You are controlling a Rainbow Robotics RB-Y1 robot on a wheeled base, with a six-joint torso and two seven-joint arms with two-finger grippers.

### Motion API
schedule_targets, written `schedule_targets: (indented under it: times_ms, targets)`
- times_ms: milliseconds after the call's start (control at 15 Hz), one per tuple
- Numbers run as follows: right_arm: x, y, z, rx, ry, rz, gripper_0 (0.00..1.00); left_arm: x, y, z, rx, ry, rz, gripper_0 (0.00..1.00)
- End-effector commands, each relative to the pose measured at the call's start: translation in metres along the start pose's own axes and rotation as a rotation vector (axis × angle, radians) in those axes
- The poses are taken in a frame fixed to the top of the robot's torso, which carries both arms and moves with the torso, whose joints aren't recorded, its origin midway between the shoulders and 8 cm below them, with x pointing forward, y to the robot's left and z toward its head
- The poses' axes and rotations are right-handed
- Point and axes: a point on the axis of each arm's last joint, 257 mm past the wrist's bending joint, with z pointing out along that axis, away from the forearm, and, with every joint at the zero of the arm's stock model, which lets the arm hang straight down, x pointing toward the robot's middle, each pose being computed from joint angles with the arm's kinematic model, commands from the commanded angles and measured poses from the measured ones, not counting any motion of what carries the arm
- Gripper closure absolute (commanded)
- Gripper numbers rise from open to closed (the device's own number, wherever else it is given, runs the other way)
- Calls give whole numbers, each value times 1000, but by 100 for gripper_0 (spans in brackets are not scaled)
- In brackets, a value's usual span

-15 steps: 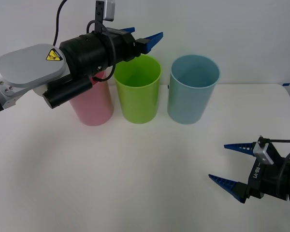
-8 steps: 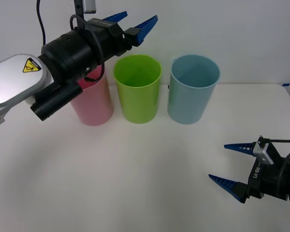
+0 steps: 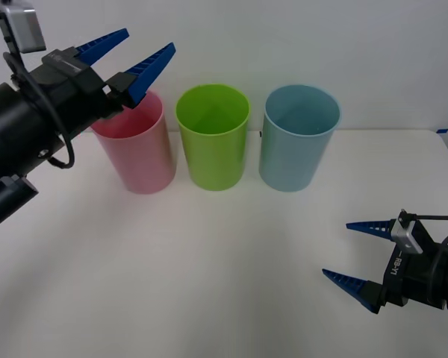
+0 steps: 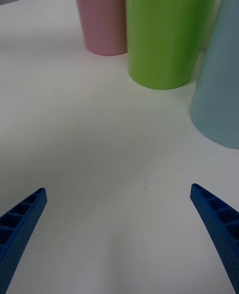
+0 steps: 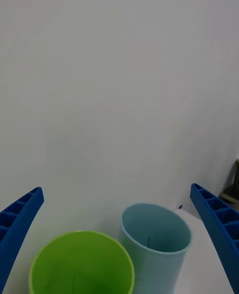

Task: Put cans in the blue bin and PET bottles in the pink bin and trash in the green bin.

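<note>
Left claw (image 3: 127, 56) wide, empty, raised above the pink bin (image 3: 134, 153). Right claw (image 3: 356, 252) wide, empty, low over the tabletop (image 3: 172, 268). Green bin (image 3: 213, 138) and blue bin (image 3: 297, 138) upright beside it. Bins likely light, smooth, tippable; grip near rim.

The white desk (image 3: 172, 268) carries three upright bins in a row near its far edge: the pink bin (image 3: 138, 153) at the left, the green bin (image 3: 213, 142) in the middle just beside it, the blue bin (image 3: 297, 142) at the right.
</note>
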Motion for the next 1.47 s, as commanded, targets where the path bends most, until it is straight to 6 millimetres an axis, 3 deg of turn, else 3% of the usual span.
schedule_targets:
  times_ms: [67,133,600,1000,1467]
  targets:
    - [0,0,0,0,0,0,0,7,4,-43,-10,53,18,0]
    - [0,0,0,0,0,0,0,16,8,-61,-21,89,12,0]
    - [0,0,0,0,0,0,0,66,27,-141,-108,242,-56,0]
    - [0,0,0,0,0,0,0,113,11,-193,-147,345,-129,0]
    - [0,0,0,0,0,0,0,167,-18,-233,-164,434,-211,0]
